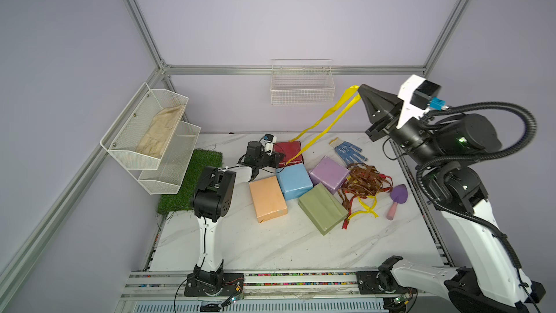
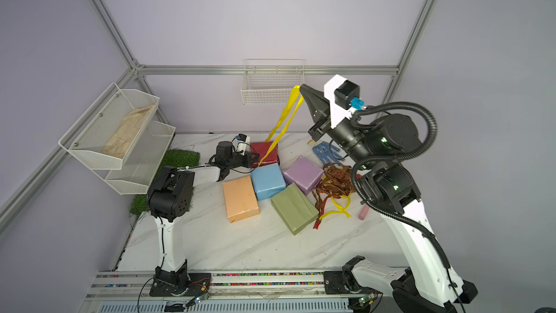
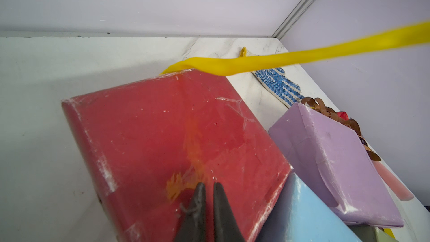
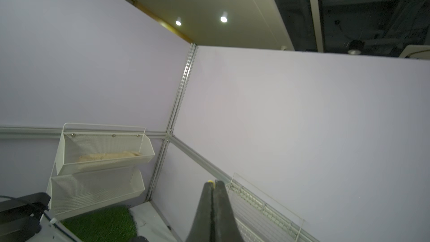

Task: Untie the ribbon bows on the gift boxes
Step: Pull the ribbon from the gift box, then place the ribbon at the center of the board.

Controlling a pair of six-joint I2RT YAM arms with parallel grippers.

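My right gripper (image 1: 359,88) (image 4: 214,182) is raised high above the table, shut on a yellow ribbon (image 1: 331,115) (image 3: 279,59). Two strands of it slant down to the dark red gift box (image 1: 285,149) (image 3: 162,136). My left gripper (image 1: 282,161) (image 3: 209,185) rests on that box's top, its fingers almost together with nothing between them. The light blue (image 1: 293,180), lilac (image 1: 329,173), olive green (image 1: 322,209) and peach (image 1: 267,198) boxes lie bare beside it. A loose heap of brown ribbons (image 1: 364,182), a yellow ribbon (image 1: 365,209) and a red one lies to their right.
A blue-dotted glove (image 1: 349,150) and a purple trowel (image 1: 398,195) lie on the right of the marble table. A wire basket (image 1: 302,85) hangs on the back wall well beyond my right gripper. Two mesh baskets (image 1: 150,133) and a grass mat (image 1: 192,176) are at left.
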